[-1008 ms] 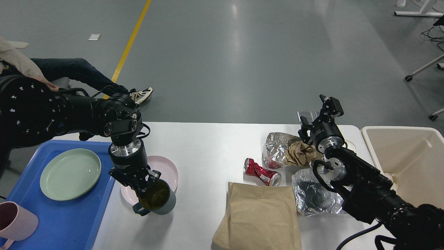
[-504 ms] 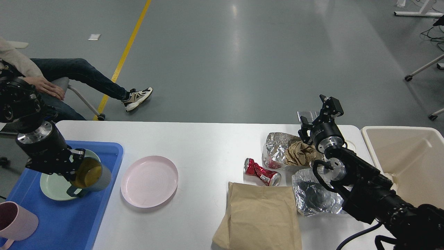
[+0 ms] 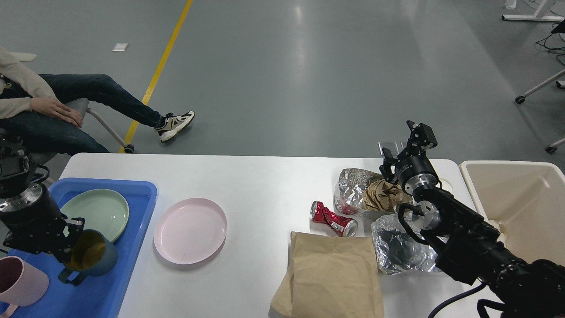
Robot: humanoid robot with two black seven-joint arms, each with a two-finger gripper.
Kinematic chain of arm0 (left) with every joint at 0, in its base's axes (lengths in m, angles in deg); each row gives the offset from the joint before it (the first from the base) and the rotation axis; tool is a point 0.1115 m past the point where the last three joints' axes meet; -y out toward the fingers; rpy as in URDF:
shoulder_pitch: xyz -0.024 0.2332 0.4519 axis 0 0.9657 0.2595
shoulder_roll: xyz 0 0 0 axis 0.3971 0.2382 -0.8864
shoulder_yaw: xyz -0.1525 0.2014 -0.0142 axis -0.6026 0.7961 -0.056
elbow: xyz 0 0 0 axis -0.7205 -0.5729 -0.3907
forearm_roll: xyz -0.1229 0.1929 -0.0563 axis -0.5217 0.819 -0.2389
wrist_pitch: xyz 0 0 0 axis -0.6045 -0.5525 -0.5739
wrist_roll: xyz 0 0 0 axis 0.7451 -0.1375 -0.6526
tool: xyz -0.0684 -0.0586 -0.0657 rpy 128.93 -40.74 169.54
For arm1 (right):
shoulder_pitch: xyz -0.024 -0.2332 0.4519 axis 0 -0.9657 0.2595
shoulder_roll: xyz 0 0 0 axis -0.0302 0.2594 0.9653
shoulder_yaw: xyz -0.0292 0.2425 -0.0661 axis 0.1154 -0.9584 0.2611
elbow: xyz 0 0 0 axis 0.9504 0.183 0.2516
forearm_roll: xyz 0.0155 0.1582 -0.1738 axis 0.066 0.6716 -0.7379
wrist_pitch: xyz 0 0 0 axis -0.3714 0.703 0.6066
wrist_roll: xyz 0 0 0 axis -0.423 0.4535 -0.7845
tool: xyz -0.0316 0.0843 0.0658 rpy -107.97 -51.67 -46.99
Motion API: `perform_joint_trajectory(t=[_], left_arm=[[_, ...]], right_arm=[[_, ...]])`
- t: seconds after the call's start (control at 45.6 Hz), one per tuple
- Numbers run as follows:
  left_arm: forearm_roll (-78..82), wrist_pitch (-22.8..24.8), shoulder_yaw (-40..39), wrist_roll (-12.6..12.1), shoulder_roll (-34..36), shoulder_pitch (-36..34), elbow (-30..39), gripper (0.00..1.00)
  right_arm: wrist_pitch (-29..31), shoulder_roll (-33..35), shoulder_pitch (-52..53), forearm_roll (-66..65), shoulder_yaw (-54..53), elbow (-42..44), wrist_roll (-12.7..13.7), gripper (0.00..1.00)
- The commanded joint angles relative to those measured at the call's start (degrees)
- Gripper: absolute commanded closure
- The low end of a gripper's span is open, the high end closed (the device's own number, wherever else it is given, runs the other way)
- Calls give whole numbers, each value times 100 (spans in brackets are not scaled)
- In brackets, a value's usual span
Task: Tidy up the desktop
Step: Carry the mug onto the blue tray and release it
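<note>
A large white desktop [image 3: 265,185] with rounded corners fills the lower part of the head view, with grey floor beyond it toward twelve o'clock.

At nine o'clock, a blue tray [image 3: 132,212] sits on the desktop's left end. On it lies a pale green plate [image 3: 101,210], and at the tray's near left corner a pink mug [image 3: 20,280] stands upright. The left gripper [image 3: 73,247] hangs over the tray, its fingers pinching the rim of a grey-blue mug [image 3: 95,256] with a yellowish inside; the mug is tilted, just at the five o'clock side of the green plate. Whether the mug touches the tray cannot be told.

Just at three o'clock of the tray, a pink plate [image 3: 190,229] lies flat on the bare desktop.

Toward four o'clock lies a cluster of litter: a flat brown paper bag [image 3: 331,274] at the near edge, a crushed red can [image 3: 331,218] touching its far edge, a crumpled foil bag [image 3: 353,183] with a wad of brown paper [image 3: 384,194] against it, and a second foil piece [image 3: 397,249] beside the bag.

The right gripper [image 3: 404,148] is raised above the far edge of the desktop at two o'clock, its fingers spread and holding nothing.

A cream bin [image 3: 507,172] stands at three o'clock, just past the desktop's right end. A seated person [image 3: 57,115] is at ten o'clock, beyond the table.
</note>
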Motion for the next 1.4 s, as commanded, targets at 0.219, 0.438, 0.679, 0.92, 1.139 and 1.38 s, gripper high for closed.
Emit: perform_joint_trajectory(t=[0.219, 0.438, 0.679, 0.92, 1.139, 1.38], left_arm=[[-26, 0, -30, 99, -16, 457, -201, 100], [-44, 0, 5, 179, -42, 650, -430, 98], [-44, 0, -39, 178, -42, 774, -448, 92], [-44, 0, -30, 170, -42, 782, -457, 63], [-35, 0, 5, 170, -51, 756, -457, 45], [-35, 0, 145, 134, -7, 598, -457, 18]], right_arm=[[0, 0, 0, 2, 0, 0, 0, 0], [0, 0, 0, 2, 0, 0, 0, 0], [0, 0, 0, 2, 0, 0, 0, 0], [0, 0, 0, 2, 0, 0, 0, 0], [0, 0, 0, 2, 0, 0, 0, 0], [0, 0, 0, 2, 0, 0, 0, 0]])
